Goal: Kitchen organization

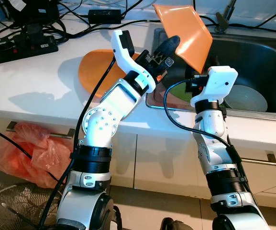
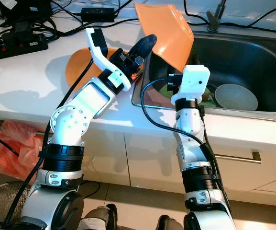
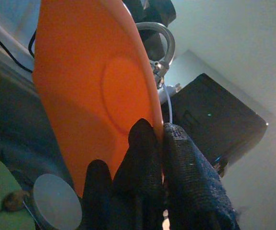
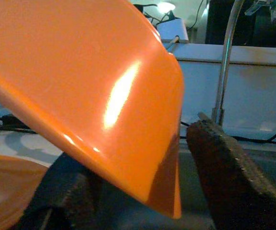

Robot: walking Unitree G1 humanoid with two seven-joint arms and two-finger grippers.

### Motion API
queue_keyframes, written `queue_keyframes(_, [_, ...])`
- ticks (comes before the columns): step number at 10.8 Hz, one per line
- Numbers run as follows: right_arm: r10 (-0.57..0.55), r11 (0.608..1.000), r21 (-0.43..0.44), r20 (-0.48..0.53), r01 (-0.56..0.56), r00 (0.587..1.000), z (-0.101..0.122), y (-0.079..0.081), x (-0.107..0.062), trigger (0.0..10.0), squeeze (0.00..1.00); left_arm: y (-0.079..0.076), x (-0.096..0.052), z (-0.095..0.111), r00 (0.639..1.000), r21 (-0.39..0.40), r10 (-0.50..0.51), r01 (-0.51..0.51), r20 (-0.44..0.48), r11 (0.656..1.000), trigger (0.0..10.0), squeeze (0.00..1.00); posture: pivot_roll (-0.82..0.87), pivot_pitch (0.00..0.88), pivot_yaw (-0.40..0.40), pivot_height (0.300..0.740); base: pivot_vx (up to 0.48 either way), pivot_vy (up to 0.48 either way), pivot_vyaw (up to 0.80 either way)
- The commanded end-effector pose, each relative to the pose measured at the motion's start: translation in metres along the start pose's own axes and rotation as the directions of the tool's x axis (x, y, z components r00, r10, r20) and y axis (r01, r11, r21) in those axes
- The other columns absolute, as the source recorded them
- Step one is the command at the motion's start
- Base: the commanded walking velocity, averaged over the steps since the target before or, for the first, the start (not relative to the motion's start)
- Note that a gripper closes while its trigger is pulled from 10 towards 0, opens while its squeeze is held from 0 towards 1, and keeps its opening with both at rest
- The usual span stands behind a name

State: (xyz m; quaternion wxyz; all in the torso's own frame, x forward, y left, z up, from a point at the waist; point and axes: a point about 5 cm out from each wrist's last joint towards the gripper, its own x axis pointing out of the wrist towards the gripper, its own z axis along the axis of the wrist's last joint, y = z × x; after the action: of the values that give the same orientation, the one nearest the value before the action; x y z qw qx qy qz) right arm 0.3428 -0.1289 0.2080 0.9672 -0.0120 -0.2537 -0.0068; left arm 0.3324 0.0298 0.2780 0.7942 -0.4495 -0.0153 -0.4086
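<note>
- Fingers [image 3: 147,158] of the left tool [image 1: 169,48] are pressed together on the rim of an orange square plate [image 1: 185,33], pinching its lower edge; the left wrist view shows the rim caught between the two black pads.
- Held this way, the plate is lifted and tilted above the left end of the sink [image 1: 267,52], its top corner just inside the upper edge of the eye views.
- Right tool [image 4: 176,191] sits just under the same plate, over the sink's front edge. Its fingers [image 4: 233,177] are spread, one on each side of the plate's lower corner in the right wrist view. I cannot tell whether either pad touches the plate.
- From the head views the right tool's fingers are hidden behind its white wrist housing and the plate.
- Behind the left arm a second orange plate [image 1: 97,72] lies flat on the white worktop [image 1: 32,81], partly covered by the arm.
- In the sink rests a pale round bowl [image 1: 248,98], and a green item [image 1: 176,100] lies at the sink's left end, mostly hidden by the right arm and hard to make out.
- A faucet [image 4: 226,62] rises behind the sink; its top is cut off.
- Black cables and a power strip [image 1: 18,48] crowd the back left of the worktop.
- Below the worktop, an orange plastic bag [image 1: 27,151] hangs by a cabinet handle, and a wire basket [image 1: 18,208] is cut off at the lower left corner.
</note>
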Motion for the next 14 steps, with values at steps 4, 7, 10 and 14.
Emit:
queue_keyframes(4, [-0.007,1.0,0.016,0.032,0.007,0.999,0.0053,-0.0001,0.0041,0.0,0.0,-0.0192,0.007,-0.0194,0.996,-0.108,-0.085,0.087,0.022,0.99,10.0,0.0,0.19,0.127,0.034,0.74,0.0,0.0,0.0])
queue_keyframes(7, [-0.011,1.0,0.014,0.026,0.011,1.0,0.0042,-0.001,0.0034,0.0,0.0,-0.0189,0.0085,-0.02,0.997,-0.093,-0.077,0.079,0.02,0.993,10.0,0.0,0.19,0.133,0.034,0.74,0.0,0.0,0.0])
queue_keyframes(10, [-0.019,1.0,0.014,0.022,0.019,1.0,0.0034,-0.0025,0.0037,0.0,0.0,-0.018,0.0081,-0.023,0.997,-0.085,-0.076,0.077,0.006,0.993,10.0,1.0,0.19,0.139,0.032,0.74,0.0,0.0,0.0])
queue_keyframes(14, [-0.041,0.999,0.029,0.005,0.041,0.999,0.0011,-0.0053,0.0038,0.0,0.0,-0.0196,0.0079,-0.0258,0.996,-0.094,-0.089,0.088,-0.007,0.992,10.0,1.0,0.19,0.139,0.031,0.74,0.0,0.0,0.0])
